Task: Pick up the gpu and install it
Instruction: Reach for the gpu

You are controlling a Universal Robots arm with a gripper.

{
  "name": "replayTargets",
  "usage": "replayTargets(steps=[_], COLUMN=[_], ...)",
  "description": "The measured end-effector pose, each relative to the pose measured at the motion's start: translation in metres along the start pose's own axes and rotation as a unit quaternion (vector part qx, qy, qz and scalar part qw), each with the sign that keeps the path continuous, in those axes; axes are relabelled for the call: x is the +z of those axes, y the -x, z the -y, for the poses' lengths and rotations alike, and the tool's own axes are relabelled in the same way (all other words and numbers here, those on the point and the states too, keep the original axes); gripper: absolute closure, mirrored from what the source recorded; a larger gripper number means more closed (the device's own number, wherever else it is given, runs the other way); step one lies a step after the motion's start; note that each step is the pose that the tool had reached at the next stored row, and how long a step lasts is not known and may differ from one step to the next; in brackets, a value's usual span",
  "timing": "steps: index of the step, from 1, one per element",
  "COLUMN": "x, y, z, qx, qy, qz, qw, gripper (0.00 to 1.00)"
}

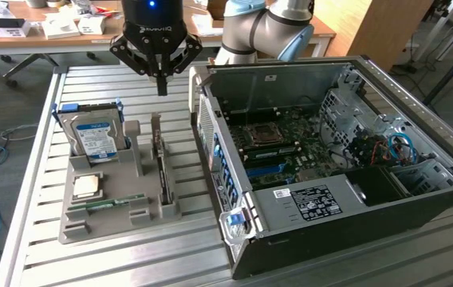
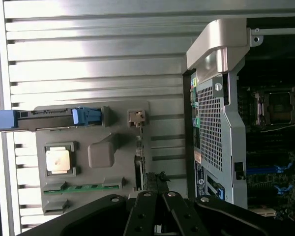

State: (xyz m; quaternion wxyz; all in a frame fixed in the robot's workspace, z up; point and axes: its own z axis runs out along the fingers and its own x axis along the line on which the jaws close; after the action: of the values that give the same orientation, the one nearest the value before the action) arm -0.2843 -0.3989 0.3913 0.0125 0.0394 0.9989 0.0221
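The gpu [image 1: 161, 160] is a thin card standing on its edge in a slot of the grey parts holder [image 1: 150, 206], on the exterior view's left of the open computer case [image 1: 330, 179]. My gripper [image 1: 161, 88] hangs above the far end of the card, well clear of it, with its fingers shut together and nothing between them. Looking down in the wrist view, the gpu [image 2: 139, 157] appears as a narrow edge just beyond my gripper [image 2: 156, 197], with its pale bracket end [image 2: 136, 118] farther out.
The holder also carries a hard drive [image 1: 95, 136] with a blue-white label, a CPU [image 1: 87, 186] and a green RAM stick [image 1: 115, 201]. The case's motherboard [image 1: 278, 146] lies exposed. Everything rests on a slatted metal table [image 1: 115, 257]; cluttered desks stand behind.
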Motion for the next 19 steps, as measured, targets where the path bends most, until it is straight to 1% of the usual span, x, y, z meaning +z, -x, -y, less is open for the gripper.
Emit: replayTargets(steps=[2, 12, 19], x=[0.0000, -0.0003, -0.0004], y=[0.000, -0.016, -0.016], z=[0.0000, 0.0011, 0.0017], qx=[0.000, 0.000, 0.000], qy=[0.0000, 0.0000, 0.0000], qz=[0.0000, 0.0000, 0.0000], qw=[1.0000, 1.0000, 1.0000], gripper=[0.89, 0.89, 0.89])
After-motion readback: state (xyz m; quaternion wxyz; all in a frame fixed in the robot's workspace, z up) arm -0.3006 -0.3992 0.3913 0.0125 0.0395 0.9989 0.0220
